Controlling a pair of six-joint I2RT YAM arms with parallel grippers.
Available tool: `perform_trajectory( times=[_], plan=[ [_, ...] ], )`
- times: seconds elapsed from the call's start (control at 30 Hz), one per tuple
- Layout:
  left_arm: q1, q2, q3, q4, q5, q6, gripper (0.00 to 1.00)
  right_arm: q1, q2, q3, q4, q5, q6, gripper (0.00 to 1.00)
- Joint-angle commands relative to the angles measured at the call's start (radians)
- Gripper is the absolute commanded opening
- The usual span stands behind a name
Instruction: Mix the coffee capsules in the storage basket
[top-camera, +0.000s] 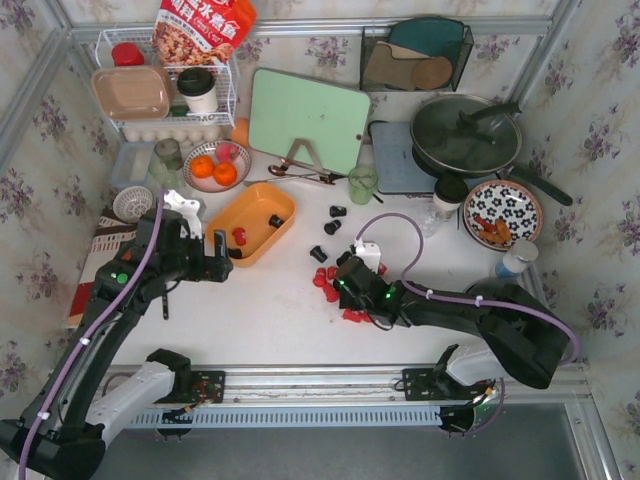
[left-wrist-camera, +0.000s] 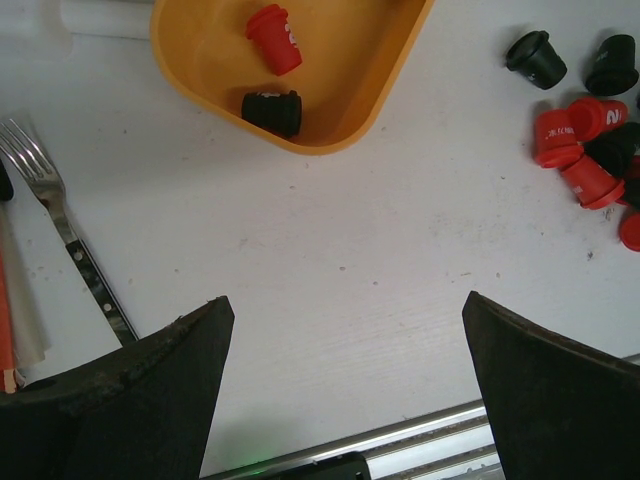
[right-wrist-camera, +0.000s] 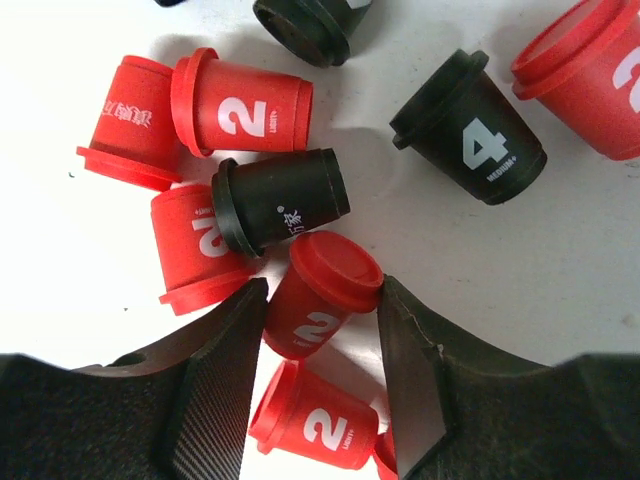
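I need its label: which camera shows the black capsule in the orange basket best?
Left wrist view: the black capsule lies on its side in the storage basket, near and unobstructed, beside a red capsule. The top view shows only a small dark speck; the right wrist view misses it.

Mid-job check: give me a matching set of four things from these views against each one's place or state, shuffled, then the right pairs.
Things:
A. storage basket
B. left gripper
C. right gripper
D. fork

States:
1. fingers either side of a red capsule
2. contains a black capsule and a red one
3. open over bare table
4. lying flat beside the left fingers

Pairs: A-2, B-3, C-1, D-4
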Motion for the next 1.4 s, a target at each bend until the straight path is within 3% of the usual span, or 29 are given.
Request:
perform_trajectory(
  times=[0.0, 0.37, 0.63, 0.9, 1.2, 1.37],
  plan=[
    [0.001, 0.001, 0.002, 0.012, 0.015, 0.004, 0.99, 0.001, 0.023, 0.013, 0.027, 0.006, 0.023, 0.5],
    [0.004, -0.011, 0.002, 0.013, 0.02, 0.003, 0.99, 0.002, -0.016, 0.094, -0.027, 0.013, -0.007, 0.35],
    [0.005, -0.022, 0.002, 0.013, 0.023, 0.004, 0.99, 0.003, 0.016, 0.298, 0.006, 0.003, -0.184, 0.34],
    [0.011, -0.041, 0.001, 0.012, 0.01, 0.003, 0.99, 0.003, 0.363, 0.682, 0.181, -0.091, -0.41, 0.35],
    [0.014, -0.062, -0.004, 0.013, 0.004, 0.002, 0.99, 0.002, 0.728, 0.981, 0.244, -0.144, -0.452, 0.35],
    [0.014, -0.064, -0.002, 0.014, 0.012, 0.001, 0.99, 0.002, 0.787, 1.036, 0.231, -0.147, -0.447, 0.49]
  ],
)
